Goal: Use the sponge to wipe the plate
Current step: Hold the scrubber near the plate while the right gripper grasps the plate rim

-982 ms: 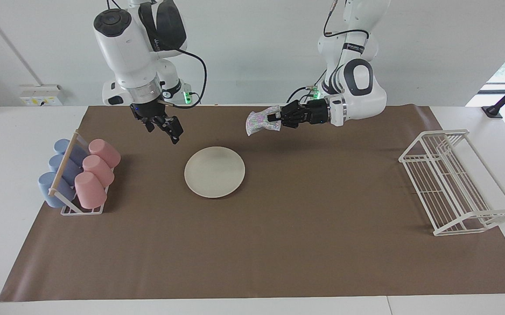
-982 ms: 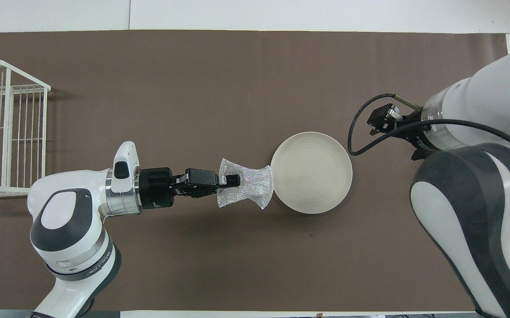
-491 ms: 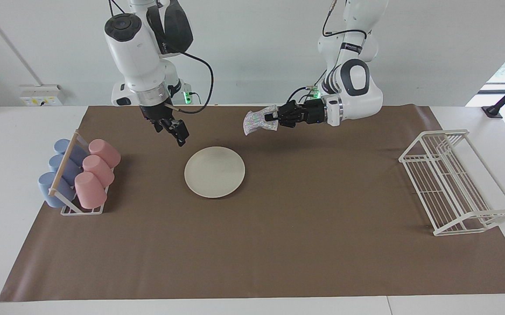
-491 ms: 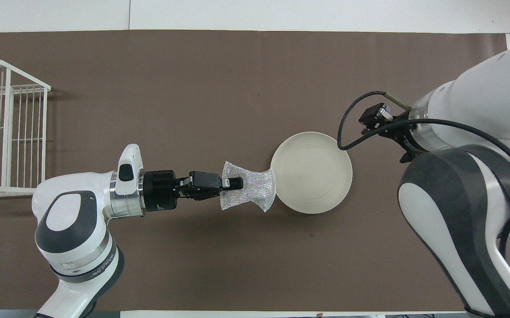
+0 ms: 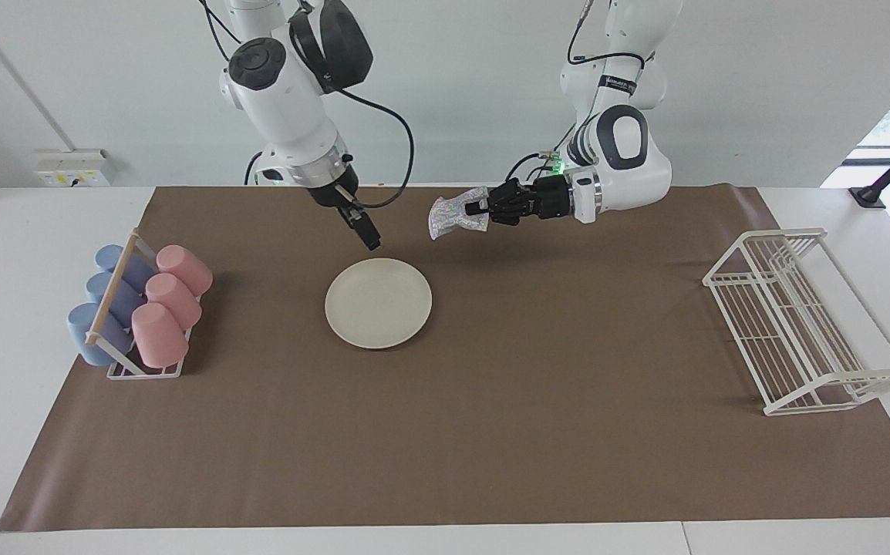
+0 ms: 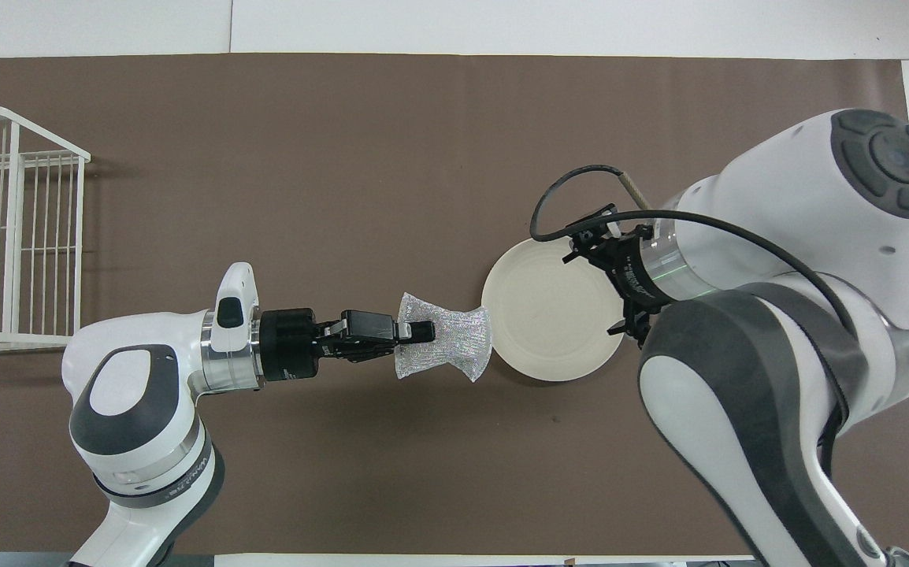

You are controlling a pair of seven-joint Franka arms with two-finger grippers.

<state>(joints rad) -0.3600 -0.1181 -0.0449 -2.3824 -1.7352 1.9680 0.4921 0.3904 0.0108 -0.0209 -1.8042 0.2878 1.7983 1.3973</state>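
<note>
The left gripper (image 5: 477, 206) is clamped on the sponge (image 5: 453, 215) and holds it in the air, side-on above the brown mat (image 5: 491, 432). In the facing view the cream-white plate (image 5: 378, 303) lies flat on the mat at about seven o'clock from the sponge, lower and apart from it, so the wipe calls for a move down and toward the right arm's end. The right gripper (image 5: 372, 240) hangs over the plate's rim nearest the robots; its fingers are apart

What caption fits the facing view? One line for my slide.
Left claw holds the sponge aloft beside the plate; right claw hovers over its rim.
</note>
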